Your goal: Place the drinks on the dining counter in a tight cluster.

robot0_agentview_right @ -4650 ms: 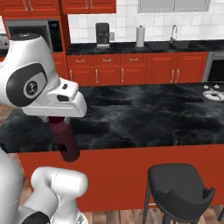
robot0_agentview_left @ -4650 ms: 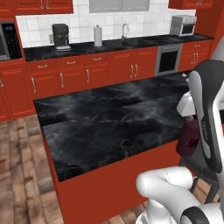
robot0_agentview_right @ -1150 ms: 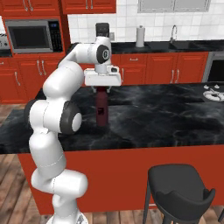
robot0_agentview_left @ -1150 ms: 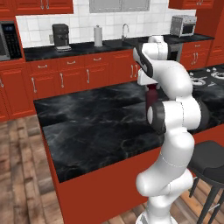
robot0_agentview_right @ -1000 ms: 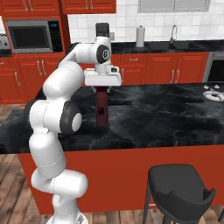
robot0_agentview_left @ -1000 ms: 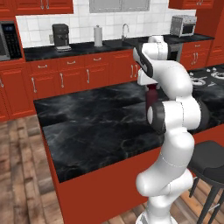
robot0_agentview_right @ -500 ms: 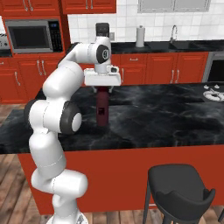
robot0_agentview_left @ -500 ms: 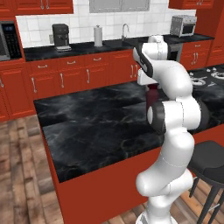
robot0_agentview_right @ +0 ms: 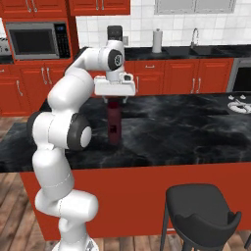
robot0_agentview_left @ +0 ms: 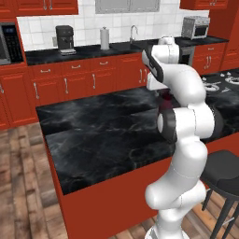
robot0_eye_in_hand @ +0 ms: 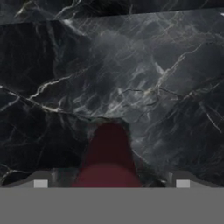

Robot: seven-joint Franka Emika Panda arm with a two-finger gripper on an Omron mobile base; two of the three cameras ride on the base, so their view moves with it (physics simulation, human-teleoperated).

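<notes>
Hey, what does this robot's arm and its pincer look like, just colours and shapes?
The arm is glossy white, built of rounded tube-like segments with dark grey discs at the joints. Its hand is a flat white block, and the pincer ends in two small light grey fingers. No cables are visible.

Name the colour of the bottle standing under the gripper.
Dark maroon; the bottle shows best in the right base view, upright on the black marble counter.
</notes>
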